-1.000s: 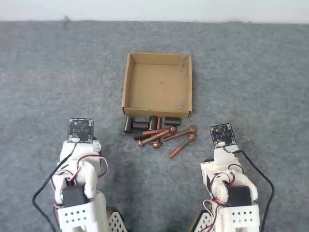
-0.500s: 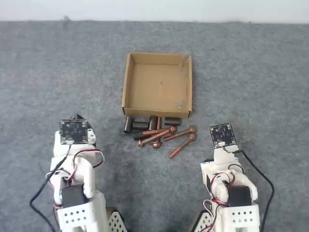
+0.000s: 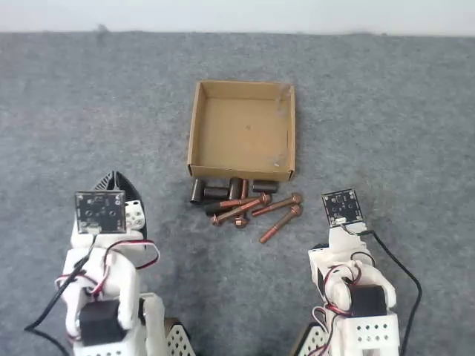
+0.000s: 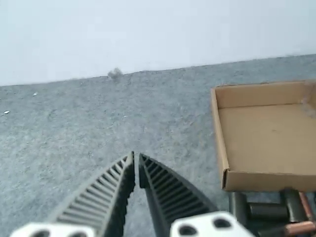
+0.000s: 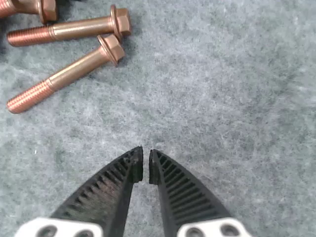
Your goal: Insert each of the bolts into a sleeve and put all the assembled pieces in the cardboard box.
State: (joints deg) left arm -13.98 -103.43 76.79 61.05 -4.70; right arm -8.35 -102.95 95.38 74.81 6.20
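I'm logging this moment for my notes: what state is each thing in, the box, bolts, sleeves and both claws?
cardboard box: open-topped, nothing in it.
bolts: loose on the mat in front of the box, none in a sleeve.
sleeves: lying along the box's front wall, none visibly holding a bolt.
left claw: shut, holding nothing.
right claw: shut, holding nothing.
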